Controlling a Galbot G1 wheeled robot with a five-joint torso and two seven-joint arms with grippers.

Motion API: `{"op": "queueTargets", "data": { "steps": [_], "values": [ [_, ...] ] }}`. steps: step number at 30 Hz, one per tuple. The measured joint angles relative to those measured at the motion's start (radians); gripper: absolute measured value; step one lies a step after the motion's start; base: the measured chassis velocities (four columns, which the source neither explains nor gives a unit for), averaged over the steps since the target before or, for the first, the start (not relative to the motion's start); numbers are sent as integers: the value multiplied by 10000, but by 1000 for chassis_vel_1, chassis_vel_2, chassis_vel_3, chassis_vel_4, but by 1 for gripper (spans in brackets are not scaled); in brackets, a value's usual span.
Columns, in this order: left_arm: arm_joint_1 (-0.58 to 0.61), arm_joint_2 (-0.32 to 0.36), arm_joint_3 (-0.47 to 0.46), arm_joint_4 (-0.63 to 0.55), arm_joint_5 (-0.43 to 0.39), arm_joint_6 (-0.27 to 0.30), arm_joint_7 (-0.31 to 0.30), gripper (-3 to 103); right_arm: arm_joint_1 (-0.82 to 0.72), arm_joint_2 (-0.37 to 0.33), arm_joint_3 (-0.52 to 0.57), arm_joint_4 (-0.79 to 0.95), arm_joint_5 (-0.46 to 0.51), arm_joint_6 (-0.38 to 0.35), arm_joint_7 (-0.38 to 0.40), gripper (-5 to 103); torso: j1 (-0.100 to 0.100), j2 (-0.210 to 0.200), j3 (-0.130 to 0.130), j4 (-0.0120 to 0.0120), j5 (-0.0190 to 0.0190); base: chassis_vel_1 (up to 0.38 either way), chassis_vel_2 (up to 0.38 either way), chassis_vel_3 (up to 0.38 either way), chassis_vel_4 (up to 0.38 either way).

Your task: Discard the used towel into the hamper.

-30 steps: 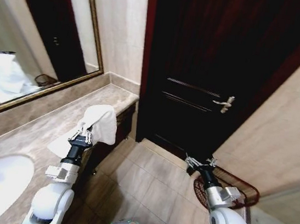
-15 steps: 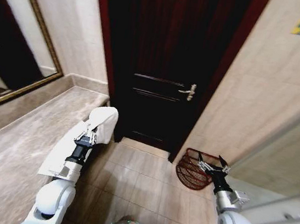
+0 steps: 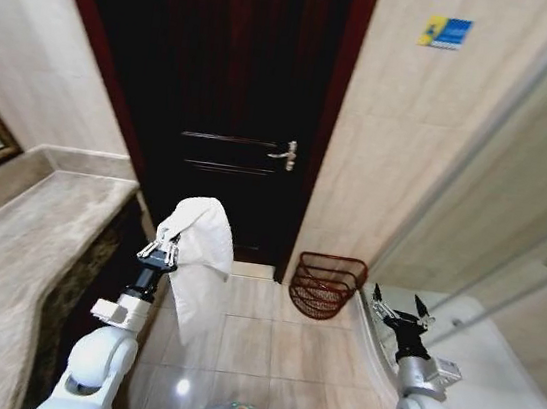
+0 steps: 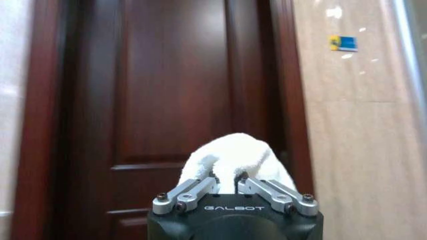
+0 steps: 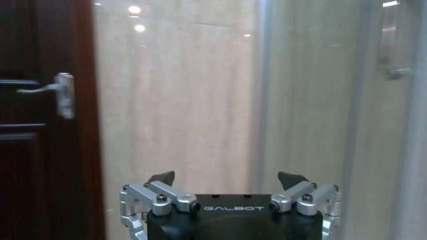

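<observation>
Left gripper held centre-left of the head frame, jaws clamped on the used towel. Cloth draped over the jaws and hung in a long vertical fold above the floor tiles, free of the tabletop at far left. Hamper stood on the floor just right of centre, against the wall beside the dark door, well apart from the towel and to its right. Right gripper lay nearer the hamper, jaws spread wide, holding nothing. Judged: towel needs carrying rightward over the rim. Left wrist view gave the bunched towel pinched at the jaws, with no hamper; right wrist view showed the door handle and wall.
</observation>
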Motion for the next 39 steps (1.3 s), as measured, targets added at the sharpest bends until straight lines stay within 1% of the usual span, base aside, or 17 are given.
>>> {"op": "queueTargets", "data": {
  "steps": [5,11,12,14,16,21,26,31,39],
  "values": [
    [-6,-34,15,214,-32,-104,186,7,-64,109,40,110,20,13,131,100,0,0,0,1,1,-139,-130,-125,-132],
    [-99,-49,68,404,-20,-109,244,7,-411,310,131,299,23,-80,374,100,1,0,0,1,0,-117,-115,-115,-118],
    [-99,-66,93,479,-15,-111,256,7,-568,365,148,323,52,-67,551,100,1,0,0,1,0,-124,-147,-135,-136],
    [-97,-71,101,507,-14,-118,259,7,-612,367,153,323,57,-47,592,100,0,0,0,1,0,-124,-147,-132,-143],
    [-111,-98,114,689,-11,-228,306,7,-765,369,154,270,63,129,674,100,0,0,0,0,-1,-127,-132,-137,-135],
    [-227,-139,146,957,-18,-377,353,7,-774,387,134,223,60,248,677,100,0,1,0,1,0,-104,-129,-121,-117],
    [-328,-212,213,1217,-143,-468,529,7,-710,386,108,197,13,362,668,100,0,0,0,-3,1,-106,-103,-93,-111],
    [-357,-250,261,1464,-310,-637,724,7,-655,381,90,163,-38,394,622,100,0,0,0,3,0,-17,-20,-32,-10],
    [-406,-256,234,1638,-312,-774,748,7,-547,377,70,48,-119,473,575,100,0,0,0,2,1,0,0,0,0]
  ]
}}
